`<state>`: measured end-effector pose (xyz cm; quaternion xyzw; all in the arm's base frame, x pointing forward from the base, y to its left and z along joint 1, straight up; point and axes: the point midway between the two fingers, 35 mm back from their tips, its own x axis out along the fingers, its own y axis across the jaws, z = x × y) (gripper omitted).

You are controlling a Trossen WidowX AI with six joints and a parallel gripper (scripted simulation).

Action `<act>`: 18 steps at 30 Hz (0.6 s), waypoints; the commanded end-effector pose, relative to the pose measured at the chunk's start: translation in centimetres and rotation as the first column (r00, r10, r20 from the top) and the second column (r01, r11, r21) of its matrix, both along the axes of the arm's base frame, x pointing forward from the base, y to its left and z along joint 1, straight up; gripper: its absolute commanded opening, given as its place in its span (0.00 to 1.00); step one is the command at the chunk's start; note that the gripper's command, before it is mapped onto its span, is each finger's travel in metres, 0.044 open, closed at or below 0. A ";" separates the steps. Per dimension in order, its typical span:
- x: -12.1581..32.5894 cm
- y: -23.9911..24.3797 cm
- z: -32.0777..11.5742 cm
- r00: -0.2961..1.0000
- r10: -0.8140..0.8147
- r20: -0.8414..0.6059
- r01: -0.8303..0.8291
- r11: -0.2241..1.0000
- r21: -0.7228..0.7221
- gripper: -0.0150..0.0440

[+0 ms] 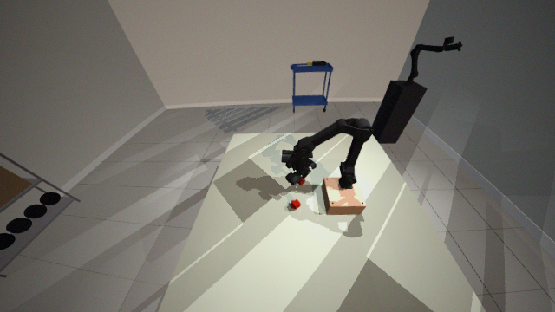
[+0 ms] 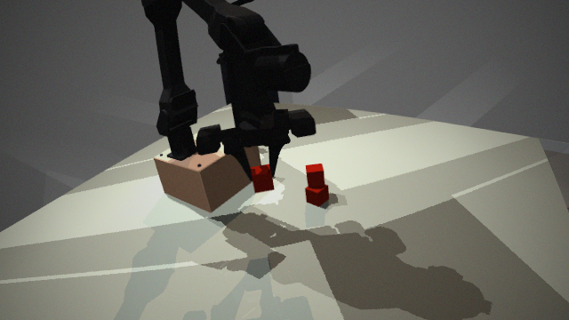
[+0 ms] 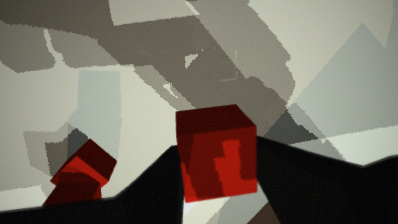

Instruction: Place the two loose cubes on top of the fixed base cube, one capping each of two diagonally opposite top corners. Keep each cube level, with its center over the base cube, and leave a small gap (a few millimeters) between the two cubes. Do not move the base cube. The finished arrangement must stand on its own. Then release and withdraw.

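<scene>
Cube one (image 1: 302, 181) (image 2: 262, 179) (image 3: 218, 155), red, is clamped between the jaws, raised above the counter (image 1: 277, 269) (image 2: 400, 169) (image 3: 30, 100) and well apart from the other two cubes. Its near face shows bright red patches amid darker shade in the wrist view. Those other cubes form a small red stack: the base cube (image 1: 297, 206) (image 2: 316, 196) (image 3: 98, 161) sits on the counter with a corner toward the exterior camera, and cube two (image 1: 295, 202) (image 2: 316, 175) (image 3: 76, 192) rests on top of it, turned differently. From above, the pair blends into one red spot, so the exact overlap is hard to tell there. The black arm (image 1: 327, 133) (image 2: 171, 58) rises from a wooden block (image 1: 344, 210) (image 2: 187, 182) and arches over to the jaws, which point downward. Broad shadows cross the counter. Beyond it, a blue cart (image 1: 310, 68) stands near the wall, with a black pedestal (image 1: 396, 117) carrying a second arm (image 1: 414, 61) off to one side.
</scene>
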<state>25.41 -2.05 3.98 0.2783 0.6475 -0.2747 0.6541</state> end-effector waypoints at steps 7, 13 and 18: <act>-0.4 0.1 2.4 1.000 0.004 0.005 -0.004 1.000 -0.001 0.43; 0.6 1.2 2.3 1.000 -0.009 0.006 0.009 1.000 0.000 0.43; 1.4 2.3 2.3 1.000 -0.020 0.007 0.020 1.000 0.001 0.43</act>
